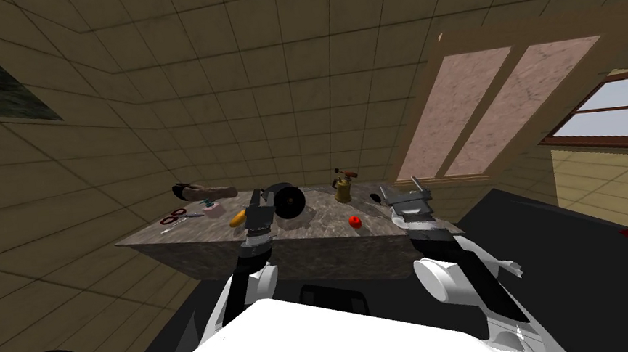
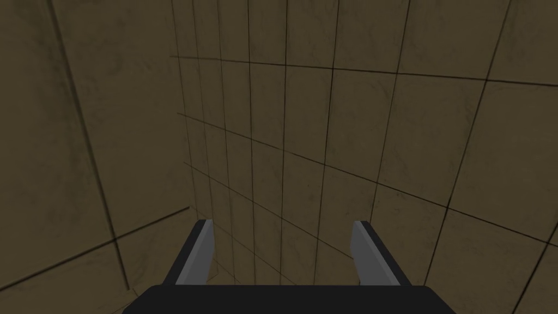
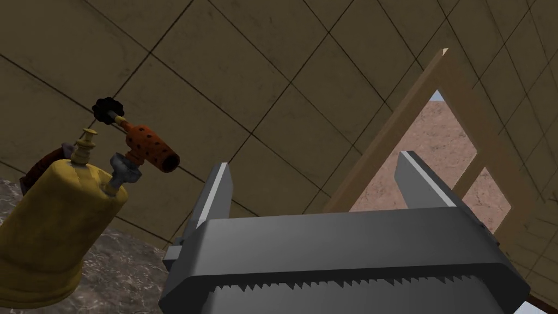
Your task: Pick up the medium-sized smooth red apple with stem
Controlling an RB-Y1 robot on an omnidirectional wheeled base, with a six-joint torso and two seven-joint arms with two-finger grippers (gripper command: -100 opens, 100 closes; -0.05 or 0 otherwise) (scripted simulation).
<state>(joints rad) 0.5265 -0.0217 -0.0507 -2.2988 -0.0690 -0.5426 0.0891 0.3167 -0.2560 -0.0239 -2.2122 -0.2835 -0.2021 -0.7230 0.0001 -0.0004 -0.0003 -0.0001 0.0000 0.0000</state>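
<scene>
One red apple (image 1: 354,220) on grey table (image 1: 324,219); yellow blowtorch (image 3: 54,234) near right gripper (image 3: 313,162)

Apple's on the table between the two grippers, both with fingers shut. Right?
No, the fingers are open. The wrist views show the left gripper and right gripper with fingers apart, nothing between. The apple does lie on the table between them, per the head view.
</scene>
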